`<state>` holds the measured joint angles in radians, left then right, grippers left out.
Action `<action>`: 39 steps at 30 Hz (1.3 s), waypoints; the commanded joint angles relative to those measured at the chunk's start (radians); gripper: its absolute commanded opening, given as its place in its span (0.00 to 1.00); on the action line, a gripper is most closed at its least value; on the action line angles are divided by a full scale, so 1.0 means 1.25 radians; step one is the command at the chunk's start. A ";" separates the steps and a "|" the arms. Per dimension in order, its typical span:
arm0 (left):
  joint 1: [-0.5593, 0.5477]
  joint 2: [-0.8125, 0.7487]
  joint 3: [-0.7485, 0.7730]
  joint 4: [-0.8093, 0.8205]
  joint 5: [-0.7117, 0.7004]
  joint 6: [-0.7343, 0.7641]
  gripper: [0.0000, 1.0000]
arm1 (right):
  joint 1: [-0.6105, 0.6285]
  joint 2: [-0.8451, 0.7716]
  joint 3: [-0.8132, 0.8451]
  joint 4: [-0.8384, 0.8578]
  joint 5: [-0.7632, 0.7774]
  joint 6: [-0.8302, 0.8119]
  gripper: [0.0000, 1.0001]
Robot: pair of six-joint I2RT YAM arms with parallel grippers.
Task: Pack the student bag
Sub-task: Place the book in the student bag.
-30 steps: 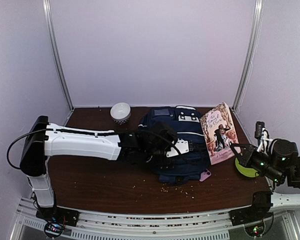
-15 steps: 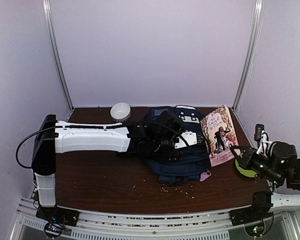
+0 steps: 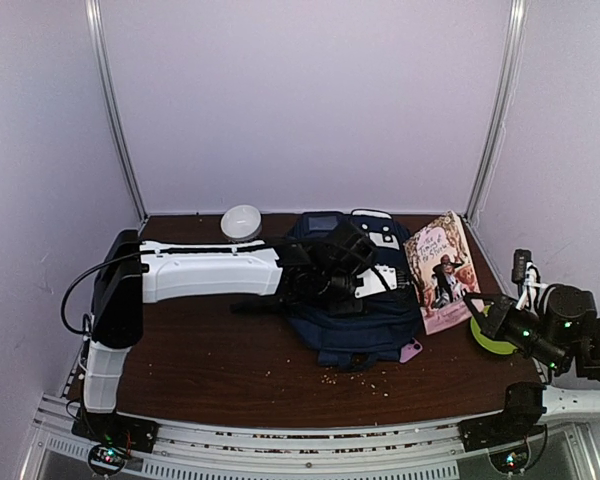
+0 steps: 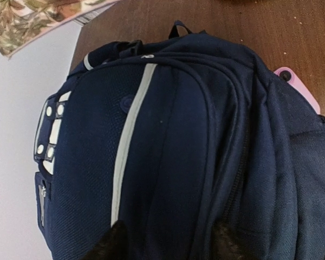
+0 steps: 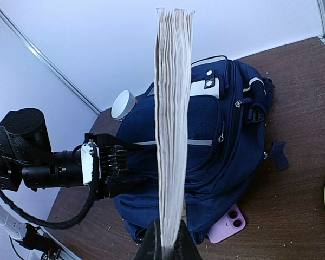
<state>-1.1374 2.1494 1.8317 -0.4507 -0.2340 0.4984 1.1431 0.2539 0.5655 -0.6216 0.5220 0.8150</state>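
At centre, left gripper [image 4: 167, 246] hangs over the bag [image 3: 365, 320], fingers [image 4: 111, 244] apart, nothing between them. Bag lies flat on the table [image 3: 200, 370], no opening visible. Right of it, right gripper [image 5: 167, 244] is clamped on a book [image 5: 172, 108]. Likely step: opening the bag; next, left fingers must catch a zip [image 5: 221, 138] so the book fits.

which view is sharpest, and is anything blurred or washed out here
Left wrist: the student bag is crisp down to its weave, the left gripper only two dark blurred tips at the bottom edge. Right wrist: the book has sharp page edges, the wall behind washed pale. Top external: soft even light, no glare, fine detail lost.
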 commanded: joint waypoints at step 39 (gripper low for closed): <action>0.140 -0.164 0.112 0.145 -0.009 -0.394 0.00 | -0.005 0.159 -0.106 0.337 -0.540 0.123 0.00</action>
<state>-0.9764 2.0109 1.9087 -0.3897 -0.2562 0.0868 1.1366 0.4351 0.4839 -0.3164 -0.0795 0.8974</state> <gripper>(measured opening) 0.041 0.043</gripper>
